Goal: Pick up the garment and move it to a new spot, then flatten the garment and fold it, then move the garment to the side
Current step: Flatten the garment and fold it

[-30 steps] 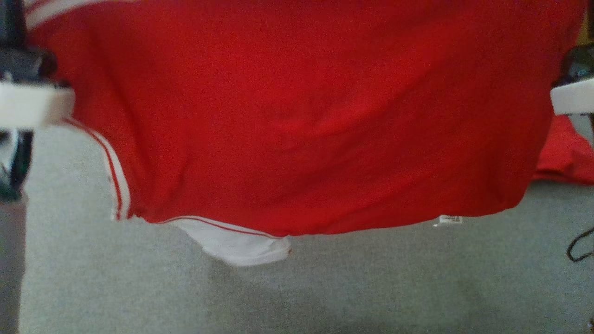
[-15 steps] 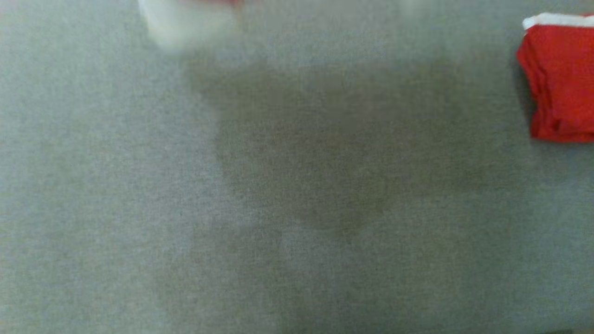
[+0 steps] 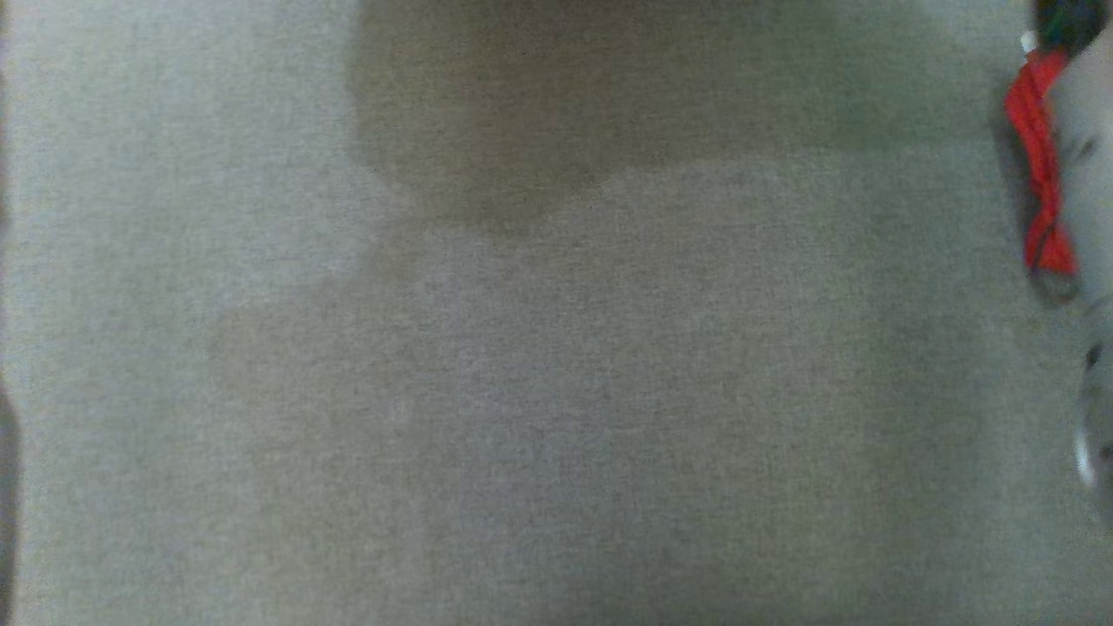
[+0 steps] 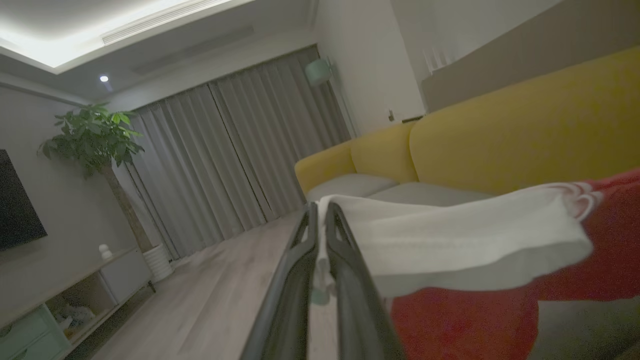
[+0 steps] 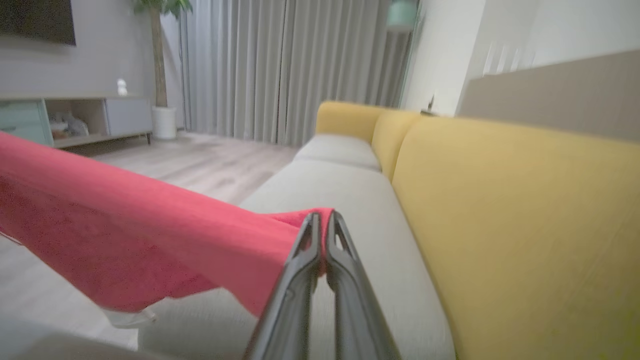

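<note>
Above the grey seat cushions (image 5: 345, 200) of a yellow-backed sofa (image 5: 525, 210): one garment (image 5: 125, 230), red knit with white trim, held off the seat and stretched between two grippers

Item, left gripper (image 4: 322, 207), left wrist view: fingers pressed together with only cloth between them, pinching the white-banded edge of the garment. The cloth runs off to the right of that view, white panel above, red body below

Item, right gripper (image 5: 324, 216), right wrist view: fingers closed tight on a red corner of the garment. The cloth sags away to the left of that view, over the seat's front edge and the wooden floor (image 5: 200, 160)

Item, head view: grey woven seat surface (image 3: 522, 391) with a darker shadow patch across its top. At the right edge, a narrow bunch of red fabric (image 3: 1039, 174) beside a pale blurred shape (image 3: 1087, 217), too blurred to identify. Whether that fabric belongs to the held garment cannot be told

Background, wrist views: grey floor-length curtains (image 4: 225, 160), potted plant (image 4: 92, 135), low cabinet (image 5: 75, 117) with an open shelf, dark screen (image 4: 15, 205) on the wall
</note>
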`<state>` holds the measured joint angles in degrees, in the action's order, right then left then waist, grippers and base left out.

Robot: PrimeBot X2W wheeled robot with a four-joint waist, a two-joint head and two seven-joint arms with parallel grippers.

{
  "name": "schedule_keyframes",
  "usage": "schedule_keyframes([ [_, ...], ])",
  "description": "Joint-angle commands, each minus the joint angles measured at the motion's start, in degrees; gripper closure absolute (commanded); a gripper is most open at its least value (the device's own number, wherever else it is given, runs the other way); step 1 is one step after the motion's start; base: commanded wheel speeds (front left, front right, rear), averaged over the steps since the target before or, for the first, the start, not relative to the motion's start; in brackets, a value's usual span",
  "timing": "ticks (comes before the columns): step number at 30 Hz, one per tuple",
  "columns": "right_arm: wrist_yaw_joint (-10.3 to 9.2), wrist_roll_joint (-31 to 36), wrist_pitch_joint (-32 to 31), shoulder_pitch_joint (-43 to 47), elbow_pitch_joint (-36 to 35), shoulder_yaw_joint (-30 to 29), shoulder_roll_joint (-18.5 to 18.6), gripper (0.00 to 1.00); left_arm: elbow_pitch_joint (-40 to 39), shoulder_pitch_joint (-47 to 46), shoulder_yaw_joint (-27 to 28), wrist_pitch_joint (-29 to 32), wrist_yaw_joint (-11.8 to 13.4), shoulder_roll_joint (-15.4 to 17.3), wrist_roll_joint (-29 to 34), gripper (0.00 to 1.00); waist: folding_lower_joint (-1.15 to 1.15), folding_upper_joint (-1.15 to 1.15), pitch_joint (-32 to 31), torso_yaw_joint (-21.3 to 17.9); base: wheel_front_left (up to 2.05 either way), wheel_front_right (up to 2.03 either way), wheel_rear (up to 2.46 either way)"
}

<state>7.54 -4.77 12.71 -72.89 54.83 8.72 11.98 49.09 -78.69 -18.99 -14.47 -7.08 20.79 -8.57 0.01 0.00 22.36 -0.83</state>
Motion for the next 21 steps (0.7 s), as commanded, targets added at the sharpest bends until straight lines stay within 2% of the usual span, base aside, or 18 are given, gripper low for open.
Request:
schedule_keyframes([
  [1, -0.05, -0.7, 0.2, 1.8, 1.0, 0.2, -1.0, 1.0, -1.3, 3.1, 0.7, -0.4, 0.1, 3.3, -0.7, 1.0, -0.01, 0.0, -0.8, 0.6, 0.0, 0.0, 0.0],
  [5, -0.05, -1.6, -1.2, 7.3, 6.0, 5.6, -1.1, 1.0, -4.3, 13.6, -0.7, -0.5, -0.2, 4.0, -1.3, 1.0, -0.01, 0.0, -2.5, 1.8, 0.0, 0.0, 0.0],
  [10, -0.05, -3.8, -3.2, 13.4, 9.4, 14.2, 0.7, 1.0, -8.7, 26.1, -3.8, -0.5, -0.3, 5.9, -1.2, 1.0, -0.01, 0.0, -5.7, 2.8, 0.0, 0.0, 0.0],
  [15, -0.05, -7.4, -5.4, 17.0, 9.4, 21.5, 2.8, 1.0, -11.4, 34.2, -7.1, -0.5, -0.4, 8.4, -1.8, 1.0, -0.01, 0.0, -8.6, 2.9, 0.0, 0.0, 0.0],
  [21, -0.05, -15.8, -11.1, 23.5, 5.4, 33.8, 8.3, 1.0, -17.3, 44.2, -16.5, 4.7, -0.4, 13.3, -5.6, 1.0, -0.01, 0.0, -13.8, 3.1, 0.0, 0.0, 0.0],
])
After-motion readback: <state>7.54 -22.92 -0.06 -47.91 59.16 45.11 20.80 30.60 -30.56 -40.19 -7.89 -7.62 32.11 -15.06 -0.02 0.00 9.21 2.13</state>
